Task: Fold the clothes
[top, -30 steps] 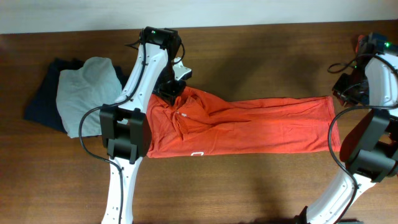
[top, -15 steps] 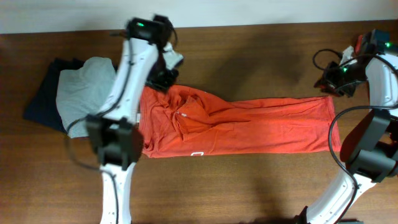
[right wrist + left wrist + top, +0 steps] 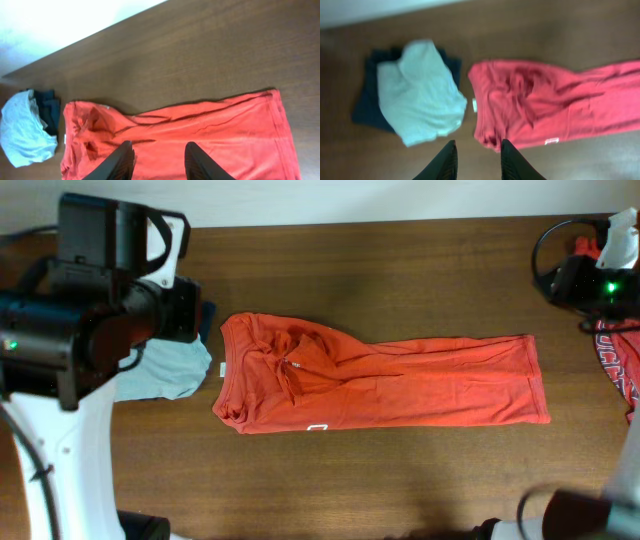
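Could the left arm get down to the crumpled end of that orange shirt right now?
Probably yes: its open fingers hang near that end of the orange shirt, nothing lies between, and the pale garment sits aside.

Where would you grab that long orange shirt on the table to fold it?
Probably the hem end: the orange shirt lies as a long flat strip, and its hem, on the robot's right, is straight and smooth with two clear corners. Come down from above onto a corner. The collar end is bunched and wrinkled, harder to pinch cleanly.
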Robot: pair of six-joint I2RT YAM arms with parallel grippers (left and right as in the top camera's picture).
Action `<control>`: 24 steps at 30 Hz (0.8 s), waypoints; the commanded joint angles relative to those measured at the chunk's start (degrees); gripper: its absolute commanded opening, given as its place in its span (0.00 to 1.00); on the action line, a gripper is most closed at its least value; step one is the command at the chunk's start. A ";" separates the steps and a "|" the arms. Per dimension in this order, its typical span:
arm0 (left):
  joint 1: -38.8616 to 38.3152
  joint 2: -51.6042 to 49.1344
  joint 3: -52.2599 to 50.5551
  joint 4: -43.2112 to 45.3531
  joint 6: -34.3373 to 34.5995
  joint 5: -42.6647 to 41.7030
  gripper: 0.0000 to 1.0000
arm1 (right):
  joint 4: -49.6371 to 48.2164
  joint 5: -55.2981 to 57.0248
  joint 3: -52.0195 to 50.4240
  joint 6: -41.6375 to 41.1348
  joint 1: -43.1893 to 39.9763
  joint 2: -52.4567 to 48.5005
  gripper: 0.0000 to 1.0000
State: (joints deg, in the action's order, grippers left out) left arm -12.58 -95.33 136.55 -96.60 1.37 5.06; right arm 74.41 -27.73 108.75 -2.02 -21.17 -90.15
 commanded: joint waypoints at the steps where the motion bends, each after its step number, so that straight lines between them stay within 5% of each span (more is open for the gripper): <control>1: -0.74 -3.63 -9.81 -0.02 3.98 1.05 0.24 | 2.14 12.37 0.20 -5.25 5.01 2.86 0.39; 5: -3.21 -3.28 -19.45 2.86 5.77 3.10 0.21 | 3.65 26.08 -0.31 -10.88 11.76 5.70 0.42; 8: -5.07 -2.78 -24.30 6.54 7.26 8.22 0.23 | 3.06 29.64 -1.55 -12.46 14.14 5.53 0.63; 12: -4.61 -2.80 -28.48 13.49 8.02 8.61 0.47 | -0.52 29.11 -4.55 -12.46 11.91 1.68 0.82; 14: -3.54 -2.80 -30.56 17.35 7.98 5.44 0.66 | -2.47 27.12 -5.05 -12.44 9.68 -2.10 0.82; 17: -1.86 -3.23 -34.12 22.58 3.74 -5.25 0.80 | -5.75 21.51 -5.03 -12.44 5.70 -9.33 0.80; 20: -1.01 -4.15 -37.90 24.76 -1.62 -13.70 0.86 | -8.85 14.95 -5.03 -12.44 2.23 -16.41 0.74; 24: -1.01 -5.42 -41.13 25.49 -1.88 -13.86 0.86 | -13.53 11.19 -5.03 -12.92 -1.09 -24.76 0.70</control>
State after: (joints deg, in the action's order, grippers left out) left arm -13.63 -99.94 97.12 -71.37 2.42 -3.84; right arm 62.37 -11.64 103.79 -13.93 -20.45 -111.70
